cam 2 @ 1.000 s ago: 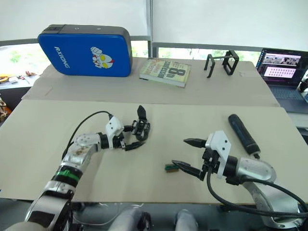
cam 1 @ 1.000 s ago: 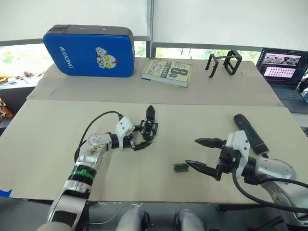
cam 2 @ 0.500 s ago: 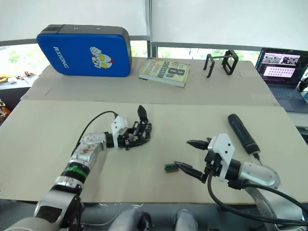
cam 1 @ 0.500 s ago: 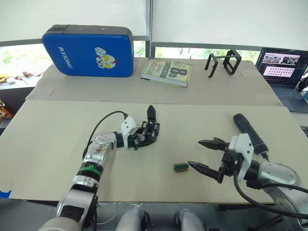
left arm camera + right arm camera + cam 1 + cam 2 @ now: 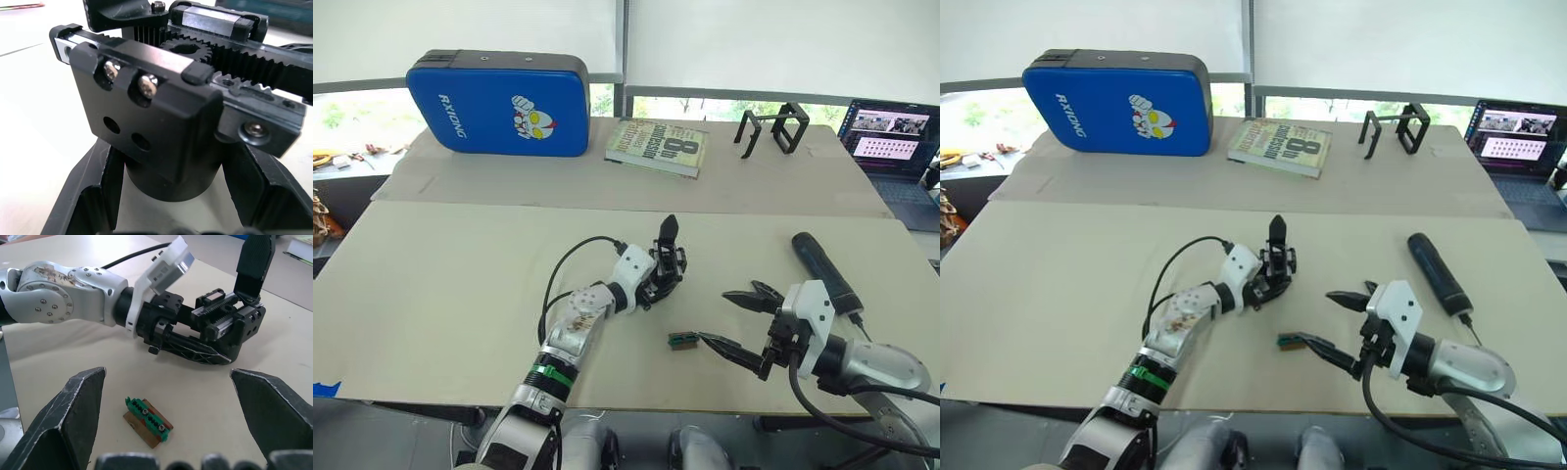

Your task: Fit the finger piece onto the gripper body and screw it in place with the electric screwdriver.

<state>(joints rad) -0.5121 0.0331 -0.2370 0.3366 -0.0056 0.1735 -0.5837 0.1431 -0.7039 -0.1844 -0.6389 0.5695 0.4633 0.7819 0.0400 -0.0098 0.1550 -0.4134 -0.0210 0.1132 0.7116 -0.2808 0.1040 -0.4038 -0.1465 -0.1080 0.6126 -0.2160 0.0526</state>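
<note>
Now my left end effector (image 5: 658, 287) is letting go of the gripper body (image 5: 668, 262) on the beige surface (image 5: 431, 284); my right end effector (image 5: 737, 321) is spread wide.

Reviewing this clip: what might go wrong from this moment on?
1. The left end effector is letting go of the gripper body at its round base, so it may tip or twist.
2. The open right end effector hovers by the small green block, which holds the screws, and may nudge it.
3. The electric screwdriver lies near the table's right edge and might roll.
</note>
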